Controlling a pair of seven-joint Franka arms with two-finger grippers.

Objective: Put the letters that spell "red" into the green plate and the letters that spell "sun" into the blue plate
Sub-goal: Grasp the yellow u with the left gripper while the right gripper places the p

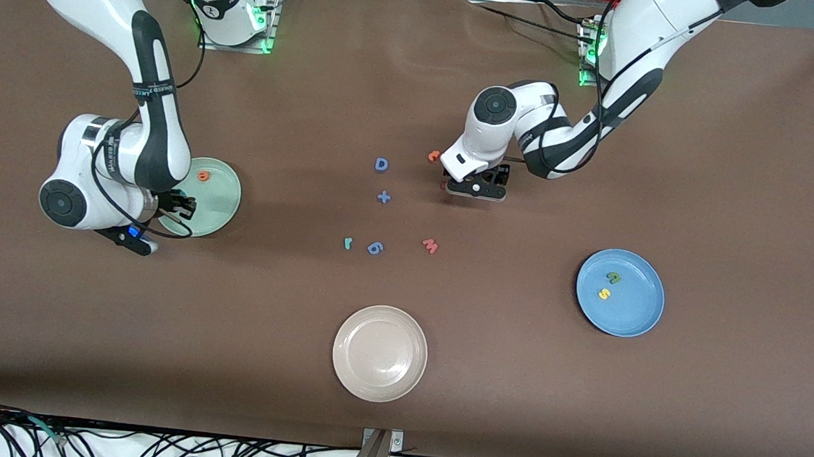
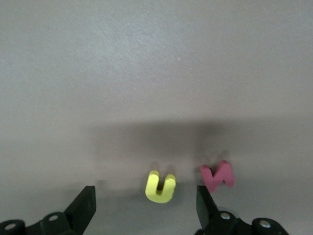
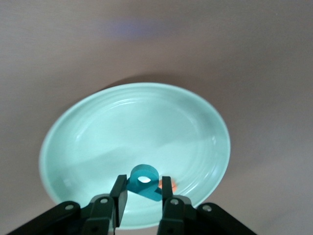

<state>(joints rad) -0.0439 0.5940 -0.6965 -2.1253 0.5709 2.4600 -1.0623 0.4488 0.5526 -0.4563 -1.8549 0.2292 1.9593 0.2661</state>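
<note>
The right pincer [image 3: 142, 198] pinches the teal "d" [image 3: 143, 180] over the green plate [image 1: 224, 203], where the orange "e" [image 1: 202, 176] already lies, evidently for release. The left pincer [image 2: 146, 205], spread, straddles the yellow "u/n" [image 2: 160, 186] on the counter [image 1: 653, 422] beside a dark red letter [image 2: 218, 176]; the blue plate [image 1: 636, 315] holds the yellow "s" [image 1: 604, 294] and green letter [image 1: 614, 277].

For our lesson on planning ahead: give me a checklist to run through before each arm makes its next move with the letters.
1. Right hand holds the teal d: ok, fingers shut on it.
2. Teal d is over the green plate: ok.
3. Orange e already in the green plate: ok.
4. Left hand is open around the yellow u-shaped letter: ok, a finger stands on each side.
5. Dark red letter is outside the left hand's grip: cannot tell, it lies close by one finger.
6. Blue plate has room for one more letter: ok, holding only the yellow s and a dark green letter.
</note>
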